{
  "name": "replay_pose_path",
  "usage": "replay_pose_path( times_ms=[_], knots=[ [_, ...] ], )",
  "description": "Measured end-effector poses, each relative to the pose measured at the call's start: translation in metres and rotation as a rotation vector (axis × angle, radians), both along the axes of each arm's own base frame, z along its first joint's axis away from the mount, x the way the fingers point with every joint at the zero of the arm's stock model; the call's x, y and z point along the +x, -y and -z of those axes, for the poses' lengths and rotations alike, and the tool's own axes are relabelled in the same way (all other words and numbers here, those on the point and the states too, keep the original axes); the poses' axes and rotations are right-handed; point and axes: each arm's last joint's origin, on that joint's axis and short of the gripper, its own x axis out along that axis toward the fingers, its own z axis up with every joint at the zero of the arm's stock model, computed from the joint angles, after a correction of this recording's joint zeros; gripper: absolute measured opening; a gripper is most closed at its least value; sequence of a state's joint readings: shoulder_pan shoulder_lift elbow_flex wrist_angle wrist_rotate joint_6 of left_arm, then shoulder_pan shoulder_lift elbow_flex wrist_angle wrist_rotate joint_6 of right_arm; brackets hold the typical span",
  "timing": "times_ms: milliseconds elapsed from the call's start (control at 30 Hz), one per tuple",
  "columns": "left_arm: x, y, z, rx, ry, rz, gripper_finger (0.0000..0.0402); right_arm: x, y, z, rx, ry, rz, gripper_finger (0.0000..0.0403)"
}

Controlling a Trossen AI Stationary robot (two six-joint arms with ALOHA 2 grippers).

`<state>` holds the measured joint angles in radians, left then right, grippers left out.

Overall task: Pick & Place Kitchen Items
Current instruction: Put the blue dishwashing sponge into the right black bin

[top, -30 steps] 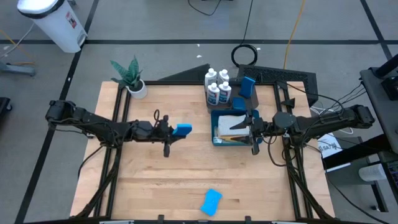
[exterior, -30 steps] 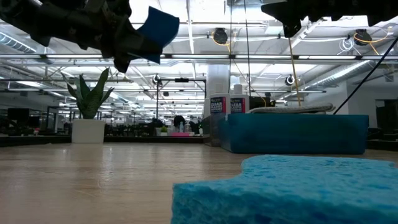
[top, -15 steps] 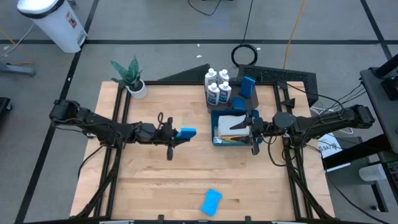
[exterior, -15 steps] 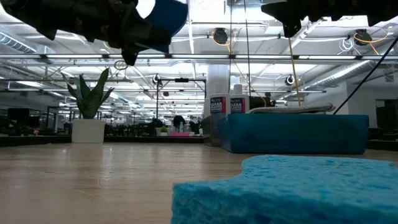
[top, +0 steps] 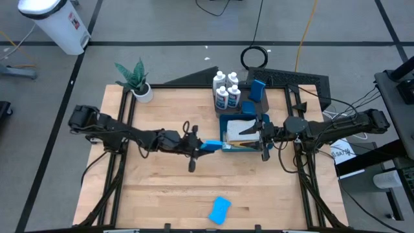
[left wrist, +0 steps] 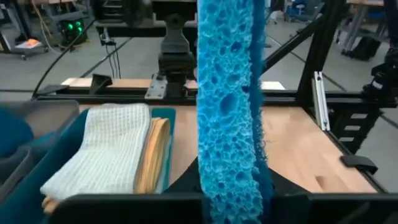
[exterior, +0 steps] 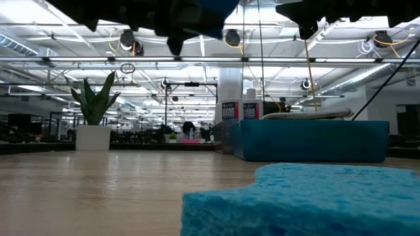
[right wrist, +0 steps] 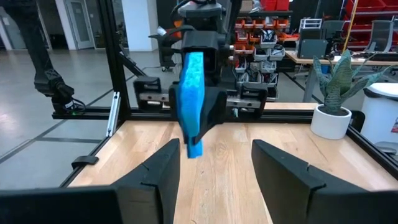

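My left gripper [top: 196, 146] is shut on a bright blue sponge [top: 208, 145] above the table, just left of the blue bin [top: 226, 147]. The sponge stands on edge in the left wrist view [left wrist: 230, 93] and shows in the right wrist view [right wrist: 191, 87]. My right gripper [top: 264, 137] is open and empty at the bin's right side [right wrist: 214, 177]. Folded pale and orange cloths [left wrist: 115, 155] lie in the bin. Several white bottles [top: 226, 90] stand behind the bin. A second sponge [top: 220, 210] lies near the front edge. A third [top: 257, 89] stands at the back. My left gripper pinches the sponge by its two broad faces [left wrist: 230, 180] between the two fingers. The fingers lie level and point toward the table's right. The sponge stands on edge, sticks out ahead of the fingers, and is lifted clear of the table.
A potted plant [top: 137, 81] stands at the back left corner. In the low view the near sponge [exterior: 302, 200] fills the foreground, with the bin [exterior: 315, 141] and bottles [exterior: 239, 110] behind it. Bare wood [top: 155, 188] lies between the arms and the front edge.
My left gripper has carried the blue sponge toward the table's right edge, from the table's middle up to the bin's left side, and slightly toward the near edge. It has stayed shut on the sponge, which remains clear of the table.
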<state>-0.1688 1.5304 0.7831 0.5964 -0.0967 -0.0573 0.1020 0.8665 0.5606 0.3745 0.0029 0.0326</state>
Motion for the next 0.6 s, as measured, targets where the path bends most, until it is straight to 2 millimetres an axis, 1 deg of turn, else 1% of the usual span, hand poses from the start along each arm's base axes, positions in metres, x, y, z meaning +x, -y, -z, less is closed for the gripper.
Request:
replay_pose_path(
  times_ms=[133,333,400,533,600],
  knots=[
    [0.017,0.001,-0.003,0.045,0.011,0.004,0.0008,0.000,0.000,0.000,0.000,0.001,0.000,0.0171],
    [0.036,0.000,-0.003,0.056,-0.001,-0.007,0.0032,0.006,-0.001,0.004,0.005,-0.015,0.000,0.0171],
    [0.039,0.000,-0.002,0.059,-0.015,-0.008,0.0028,0.010,-0.001,0.007,0.005,-0.016,0.001,0.0171],
    [0.039,-0.003,-0.001,0.060,-0.029,-0.016,0.0009,0.021,-0.002,0.011,0.008,0.003,0.000,0.0171],
    [0.039,-0.003,-0.001,0.057,-0.031,-0.017,0.0010,0.027,-0.003,0.015,0.008,0.004,-0.002,0.0171]
  ],
)
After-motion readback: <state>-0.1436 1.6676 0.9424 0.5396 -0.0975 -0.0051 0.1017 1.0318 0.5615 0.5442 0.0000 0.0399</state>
